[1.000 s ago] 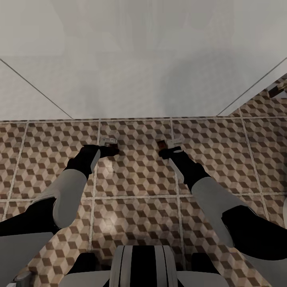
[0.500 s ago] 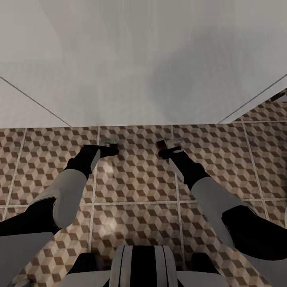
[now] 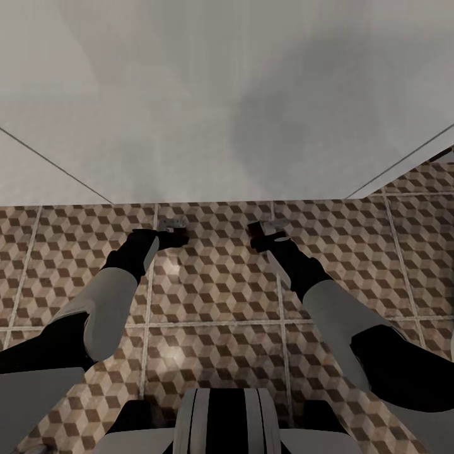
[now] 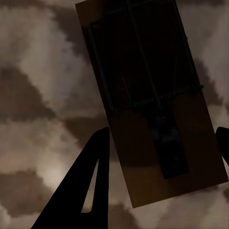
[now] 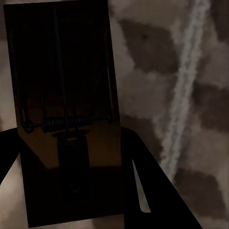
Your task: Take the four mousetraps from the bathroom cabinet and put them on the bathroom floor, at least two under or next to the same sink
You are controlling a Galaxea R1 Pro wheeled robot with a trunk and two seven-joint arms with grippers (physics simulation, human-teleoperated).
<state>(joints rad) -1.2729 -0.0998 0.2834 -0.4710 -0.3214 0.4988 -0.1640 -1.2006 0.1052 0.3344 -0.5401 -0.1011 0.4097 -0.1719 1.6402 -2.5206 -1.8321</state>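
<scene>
Each gripper holds one mousetrap low over the cube-patterned bathroom floor [image 3: 214, 284]. My left gripper [image 3: 174, 234] is shut on a tan mousetrap [image 4: 152, 95] with a black spring bar, its fingers [image 4: 88, 186] pressing the board's long edges. That board [image 3: 171, 223] pokes out ahead of the hand. My right gripper [image 3: 268, 234] is shut on a second mousetrap [image 5: 62, 119], which also sticks forward [image 3: 275, 224]. Both traps hang just short of a broad white box front [image 3: 221, 126], possibly the vanity. The bathroom sink's basin and the cabinet are out of view.
The white front spans most of the width ahead and meets the tiles along a straight line [image 3: 227, 202]. Open tiled floor lies behind and to both sides of the arms. A dark object [image 3: 444, 153] peeks in at the far right edge.
The view has crept toward the white front, whose lower edge now sits closer to the hands. Both arms keep the same pose, still gripping their traps.
</scene>
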